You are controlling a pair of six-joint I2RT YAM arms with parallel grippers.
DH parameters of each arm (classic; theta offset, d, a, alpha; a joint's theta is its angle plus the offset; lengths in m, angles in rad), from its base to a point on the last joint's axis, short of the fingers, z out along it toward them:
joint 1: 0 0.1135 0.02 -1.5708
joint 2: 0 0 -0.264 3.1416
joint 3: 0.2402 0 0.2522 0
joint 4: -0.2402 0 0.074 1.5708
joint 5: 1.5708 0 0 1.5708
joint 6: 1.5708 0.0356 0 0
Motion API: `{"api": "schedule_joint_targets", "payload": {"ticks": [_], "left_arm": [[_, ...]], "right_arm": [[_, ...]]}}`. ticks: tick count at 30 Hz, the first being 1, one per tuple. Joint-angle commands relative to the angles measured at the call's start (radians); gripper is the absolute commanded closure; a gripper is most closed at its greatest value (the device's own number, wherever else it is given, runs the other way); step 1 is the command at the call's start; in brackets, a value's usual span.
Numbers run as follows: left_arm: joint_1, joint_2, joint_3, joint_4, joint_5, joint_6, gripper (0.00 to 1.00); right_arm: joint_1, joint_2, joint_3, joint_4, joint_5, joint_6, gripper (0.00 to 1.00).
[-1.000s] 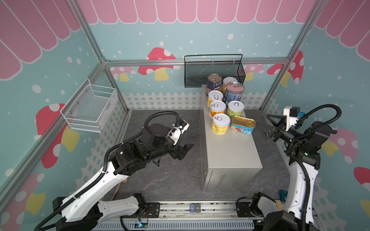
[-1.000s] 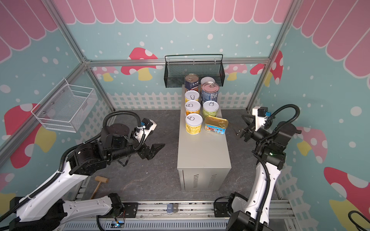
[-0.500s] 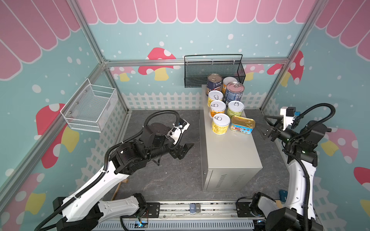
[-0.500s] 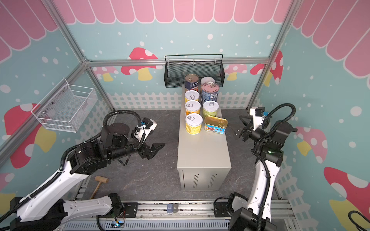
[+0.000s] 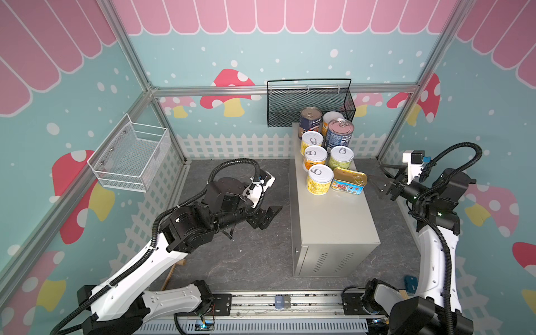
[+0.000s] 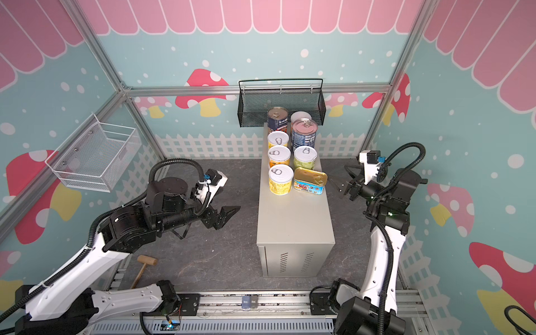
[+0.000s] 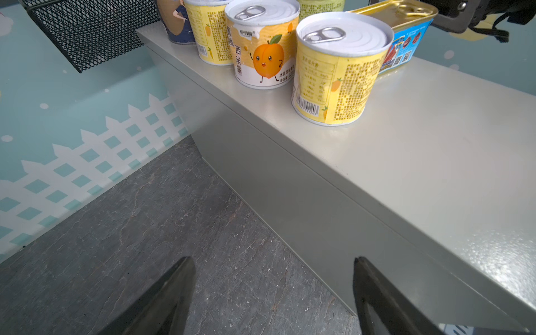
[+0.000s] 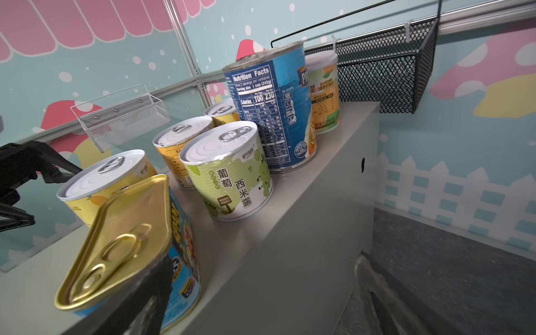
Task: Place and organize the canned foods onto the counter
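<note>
So compared with a second ago, the canned foods (image 5: 327,150) haven't budged, except the gold tin, which has shifted slightly left. The only other real change is your right arm's wrist creeping a touch closer to the counter (image 5: 336,223); the left arm looks the same. All eight tins are up on the far half of the counter top in two rows. The gold tin (image 5: 349,180) closes the right-hand row at the front. It sits a bit skewed, close to the counter's right edge and just beside the front yellow can (image 5: 320,177). Your right gripper (image 5: 380,182) hangs just off that edge with its jaws spread wide and nothing in them. In the right wrist view one finger (image 8: 139,304) overlaps the tin's near corner, but I can't tell if it's actually touching. The left gripper (image 5: 268,217) is also spread and empty, high over the floor (image 5: 246,255) on the counter's other side. I don't see any cans left down there, only the mallet (image 6: 147,261), so I'd say the placing is done and you're in the tidy-up or back-off bit. Next move imo: either nudge that tin square with its row or just pull the right arm out. Either way it wants the jaws kept wide and a slow, straight path, since a sideways swing could clip the tin's corner and shove it into the yellow can or off the edge.
</note>
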Motion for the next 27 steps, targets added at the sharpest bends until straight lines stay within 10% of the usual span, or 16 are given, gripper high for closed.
{"api": "schedule_joint_targets", "payload": {"ticks": [1, 27], "left_arm": [[0.007, 0.014, 0.03, -0.002, 0.025, 0.008, 0.15], [0.007, 0.049, 0.105, -0.079, 0.084, -0.018, 0.15]], "right_arm": [[0.004, -0.063, 0.005, -0.072, 0.069, -0.064, 0.01], [0.121, -0.241, -0.046, -0.28, 0.199, -0.203, 0.01]]}}
